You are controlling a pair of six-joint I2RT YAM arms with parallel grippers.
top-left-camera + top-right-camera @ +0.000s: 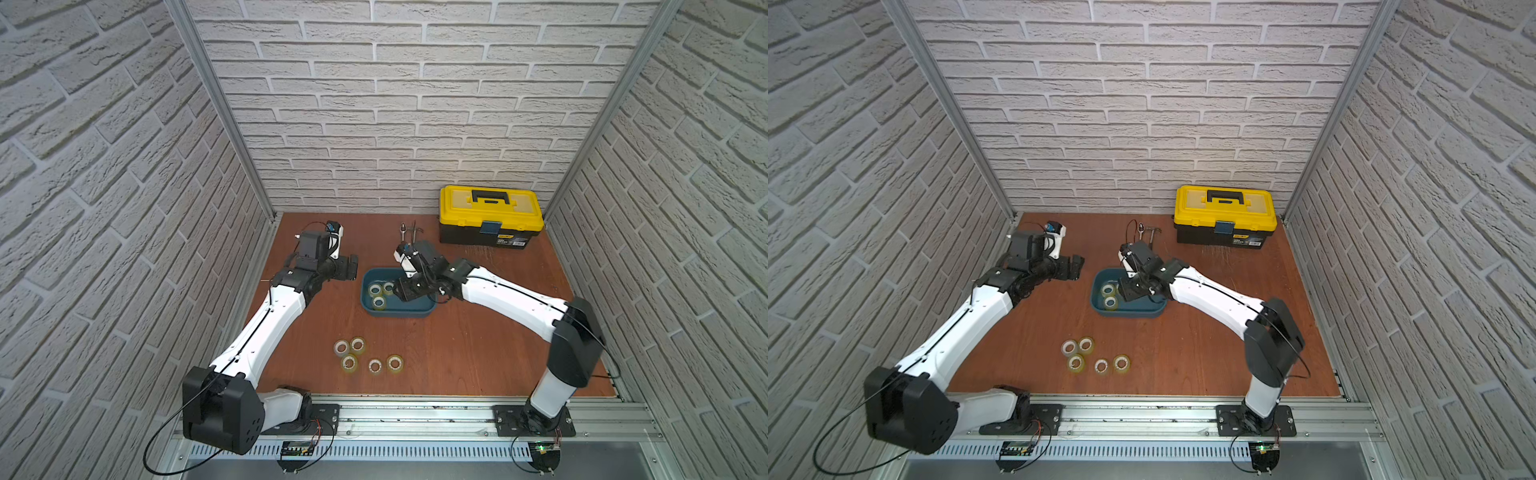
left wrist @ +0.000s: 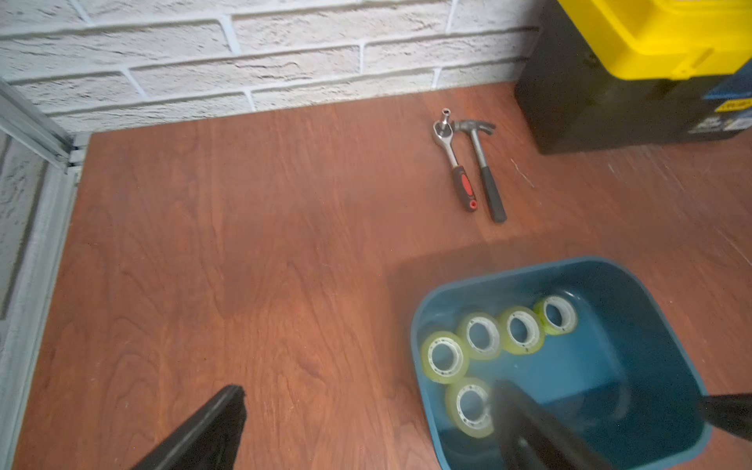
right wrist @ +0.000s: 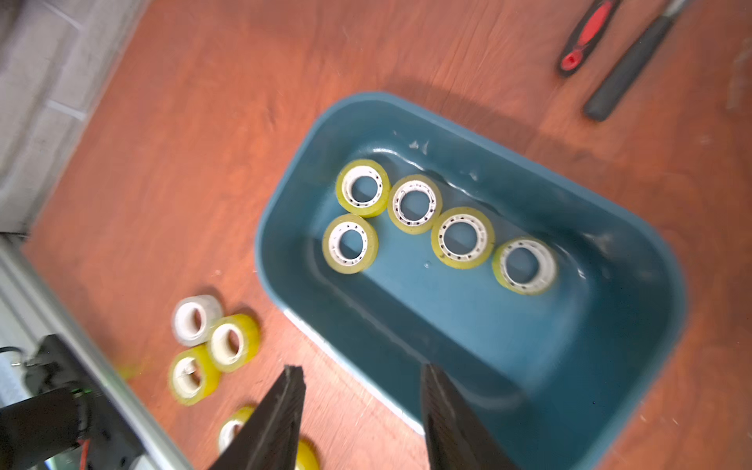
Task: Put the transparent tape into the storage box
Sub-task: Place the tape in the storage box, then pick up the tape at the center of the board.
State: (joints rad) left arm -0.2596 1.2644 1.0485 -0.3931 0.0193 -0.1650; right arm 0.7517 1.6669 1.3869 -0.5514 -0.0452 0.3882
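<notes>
The right gripper (image 3: pixel 362 372) hung over the storage box (image 3: pixel 366 97), jaws partly apart and empty; five tape rolls (image 3: pixel 462 262) lay inside. Five loose rolls (image 1: pixel 349 368) waited near the front edge of the table (image 1: pixel 478 353), so it should rise clear of the rim, then approach one roll from above.

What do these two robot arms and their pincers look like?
Both the left arm and right arm have white shells, chunky black joints and a thin black cable alongside. The left gripper and right gripper have slim black wedge-shaped fingers.
</notes>
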